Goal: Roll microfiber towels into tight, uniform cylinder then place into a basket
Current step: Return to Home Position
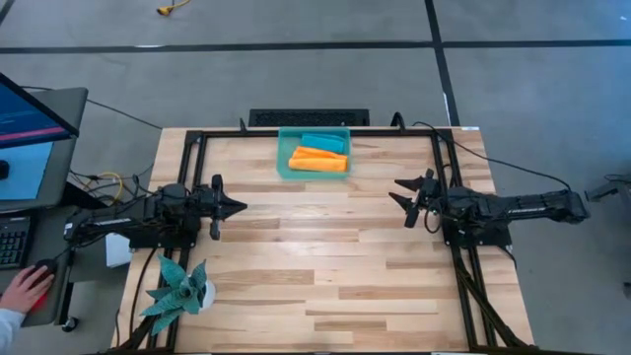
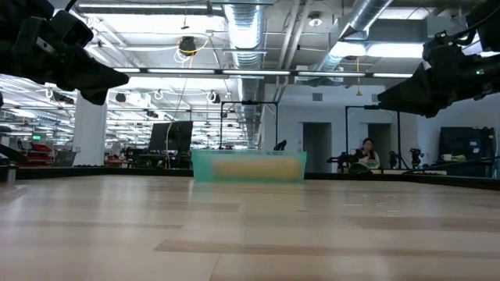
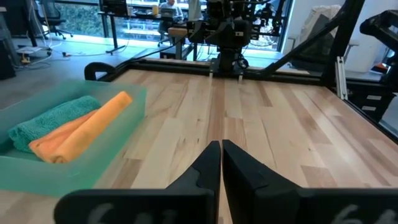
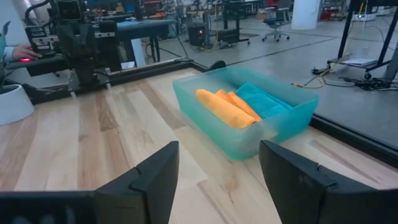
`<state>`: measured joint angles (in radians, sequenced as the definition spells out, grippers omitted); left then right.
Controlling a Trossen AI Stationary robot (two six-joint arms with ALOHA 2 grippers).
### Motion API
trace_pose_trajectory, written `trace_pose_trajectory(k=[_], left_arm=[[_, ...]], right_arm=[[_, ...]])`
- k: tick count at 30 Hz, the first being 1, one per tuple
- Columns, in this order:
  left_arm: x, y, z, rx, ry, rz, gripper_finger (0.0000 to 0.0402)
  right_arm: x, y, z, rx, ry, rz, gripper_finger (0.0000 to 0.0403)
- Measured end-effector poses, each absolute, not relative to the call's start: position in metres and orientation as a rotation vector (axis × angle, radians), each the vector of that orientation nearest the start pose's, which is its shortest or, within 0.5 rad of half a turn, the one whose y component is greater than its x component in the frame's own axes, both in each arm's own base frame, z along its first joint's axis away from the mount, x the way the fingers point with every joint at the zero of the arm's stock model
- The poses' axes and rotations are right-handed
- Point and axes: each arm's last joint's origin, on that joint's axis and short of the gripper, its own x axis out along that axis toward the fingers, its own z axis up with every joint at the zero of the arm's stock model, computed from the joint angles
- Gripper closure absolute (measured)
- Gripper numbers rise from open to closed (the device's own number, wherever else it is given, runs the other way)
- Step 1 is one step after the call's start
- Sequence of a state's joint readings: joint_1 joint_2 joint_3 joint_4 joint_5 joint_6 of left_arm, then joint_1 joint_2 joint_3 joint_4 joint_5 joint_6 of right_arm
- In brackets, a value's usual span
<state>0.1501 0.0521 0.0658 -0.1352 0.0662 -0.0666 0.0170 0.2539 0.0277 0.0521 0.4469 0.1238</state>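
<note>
A pale wooden worktop (image 1: 325, 247) of long planks sits inside a black frame (image 1: 315, 132). Near its left front corner stands a spiky green plant (image 1: 175, 288) in a white pot (image 1: 206, 293). A dark slab (image 1: 309, 117) lies on the grey floor (image 1: 296, 69) just past the far edge, and a yellow cable (image 1: 173, 8) lies farther off. Left of the worktop are a lit monitor (image 1: 25, 128), a keyboard (image 1: 12, 242) and a person's hand (image 1: 25, 288). The low view shows ceiling ducts (image 2: 244, 31) and a seated person (image 2: 365, 154) far behind.
</note>
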Motion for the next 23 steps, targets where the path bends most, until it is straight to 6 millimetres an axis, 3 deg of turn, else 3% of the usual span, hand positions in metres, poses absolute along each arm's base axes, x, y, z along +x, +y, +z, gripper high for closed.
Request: trace_pose_trajectory(k=[23], left_arm=[[0.0957,0.0129,0.1683,-0.085,0.121,0.101,0.0395]], right_arm=[[0.1092,-0.0107,0.1566,0.08,0.149,-0.439,0.0159]])
